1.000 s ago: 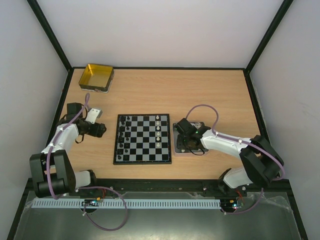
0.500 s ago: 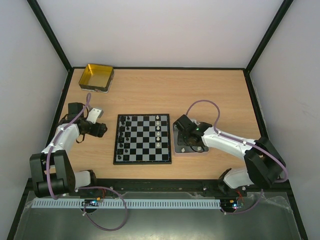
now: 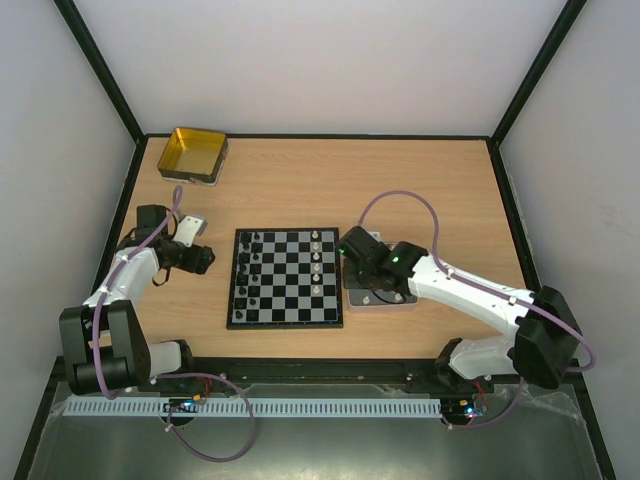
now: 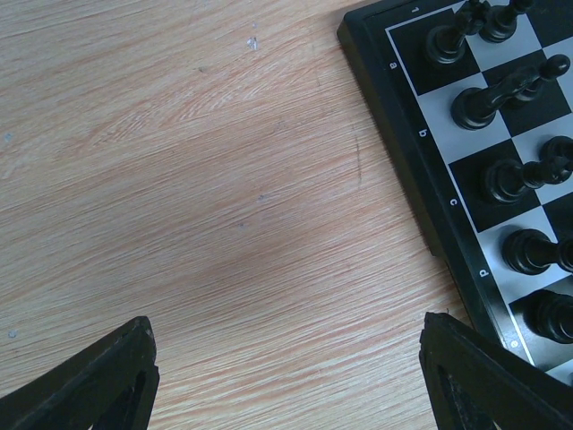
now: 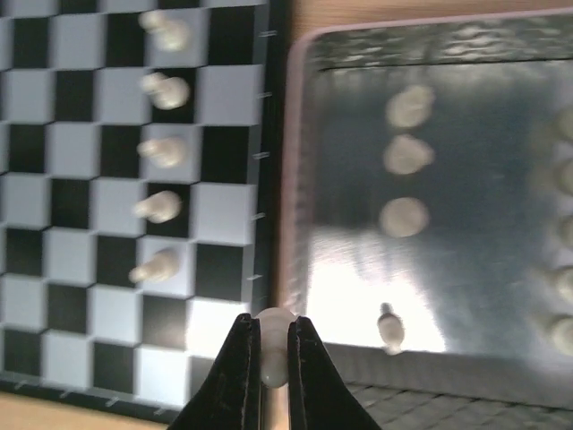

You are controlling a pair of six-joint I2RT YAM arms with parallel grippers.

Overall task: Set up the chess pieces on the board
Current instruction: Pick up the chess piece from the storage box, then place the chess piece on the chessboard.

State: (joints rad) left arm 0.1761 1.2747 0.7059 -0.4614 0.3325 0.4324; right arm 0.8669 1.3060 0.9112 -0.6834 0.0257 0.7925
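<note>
Holding one white piece (image 5: 274,354) pinched in the right fingers (image 5: 242,367) above the seam of tray (image 5: 483,134) and board (image 5: 81,242) (five whites (image 5: 161,152) stand in the adjacent column). Next: centre over that column's free square, lower, release. Left fingers (image 4: 98,376) open over tabletop (image 4: 197,179).

Right claw (image 3: 350,251) (over tray (image 3: 398,305)) beside the board (image 3: 296,296)

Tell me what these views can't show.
Right wrist view: white piece in the right end effector is blurred, type unclear; pieces along the right of the tray cut by the frame.
Top view: right arm hides much of the tray.
Left wrist view: board cut off at right.
</note>
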